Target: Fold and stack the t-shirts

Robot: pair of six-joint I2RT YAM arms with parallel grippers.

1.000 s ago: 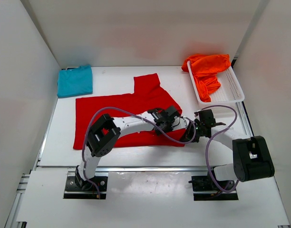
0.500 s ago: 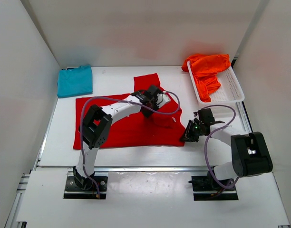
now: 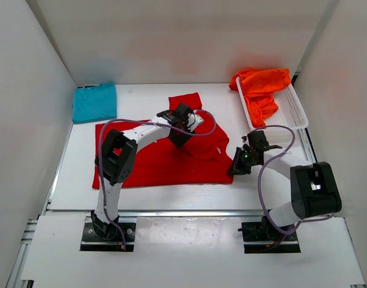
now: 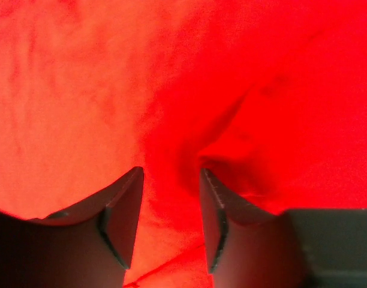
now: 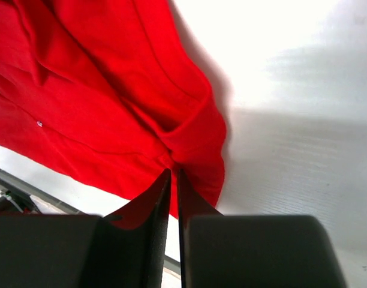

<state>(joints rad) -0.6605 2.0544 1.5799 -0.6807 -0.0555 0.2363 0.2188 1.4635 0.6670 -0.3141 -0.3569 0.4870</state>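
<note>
The red t-shirt [image 3: 147, 159] lies spread in the middle of the table. Its right part is lifted into a fold. My left gripper [image 3: 180, 133] hangs over its upper middle, and the left wrist view shows it [image 4: 171, 174] open over the red cloth [image 4: 81, 90]. My right gripper [image 3: 236, 168] is at the shirt's near right corner. In the right wrist view it [image 5: 174, 171] is shut on the red hem [image 5: 99, 90]. The teal-blue t-shirt [image 3: 95, 102] lies folded at the back left. The orange t-shirt [image 3: 261, 84] lies crumpled in the basket.
A white mesh basket [image 3: 294, 114] stands at the back right, with the orange shirt spilling over its far end. White walls close in the table on the left, back and right. Bare white table [image 5: 303, 90] shows to the right of the red shirt.
My left gripper has moved from the shirt's right side up and to the left, dragging red cloth over the shirt. My right gripper has stayed at the near right corner.
</note>
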